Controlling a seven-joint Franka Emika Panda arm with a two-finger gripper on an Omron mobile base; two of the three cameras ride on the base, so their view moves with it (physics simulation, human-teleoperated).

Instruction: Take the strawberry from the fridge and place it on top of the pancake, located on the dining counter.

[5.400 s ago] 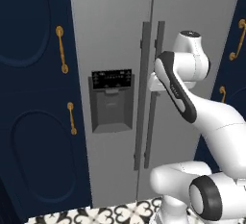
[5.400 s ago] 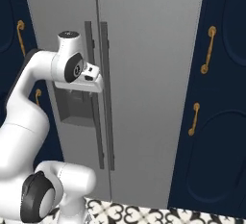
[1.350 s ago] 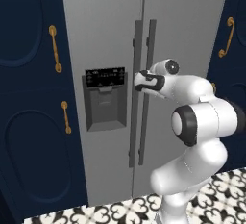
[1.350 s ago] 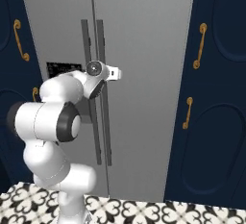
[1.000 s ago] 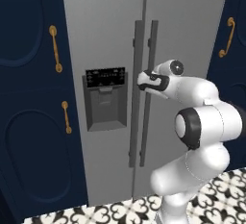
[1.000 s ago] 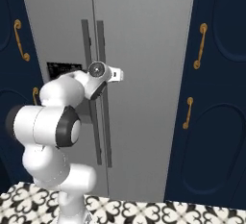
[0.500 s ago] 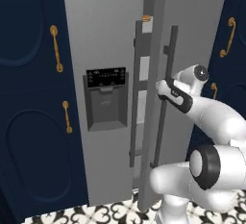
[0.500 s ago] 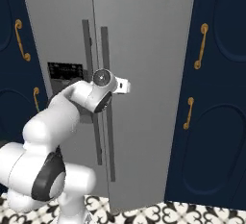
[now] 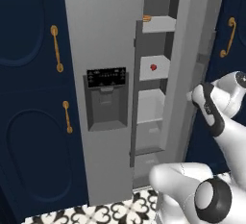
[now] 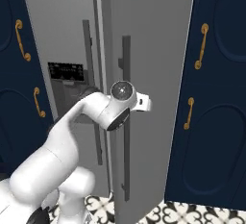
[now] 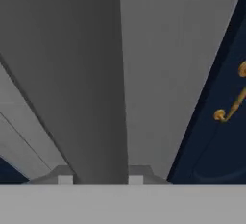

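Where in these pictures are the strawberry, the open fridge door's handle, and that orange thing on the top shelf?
strawberry point(image 9: 153, 67): left base view, middle of the fruit.
fridge door handle point(image 10: 126, 146): right base view, lower part of the bar.
orange food point(image 9: 147, 18): left base view, its visible edge.

Both base views face the fridge point(image 9: 105, 50) from either side; the hand view presses against its door.

Fridge point(image 10: 158, 74) right door swung partly open, dark handle point(image 10: 126, 122) facing camera. Arm wrist against that handle, gripper point(image 10: 129, 106) hidden behind it. Dispenser panel point(image 10: 66, 70) left of arm. Navy cabinets point(image 10: 216, 98) with brass handles point(image 10: 201, 46) flanking. Patterned floor tiles point(image 10: 182, 213) below.
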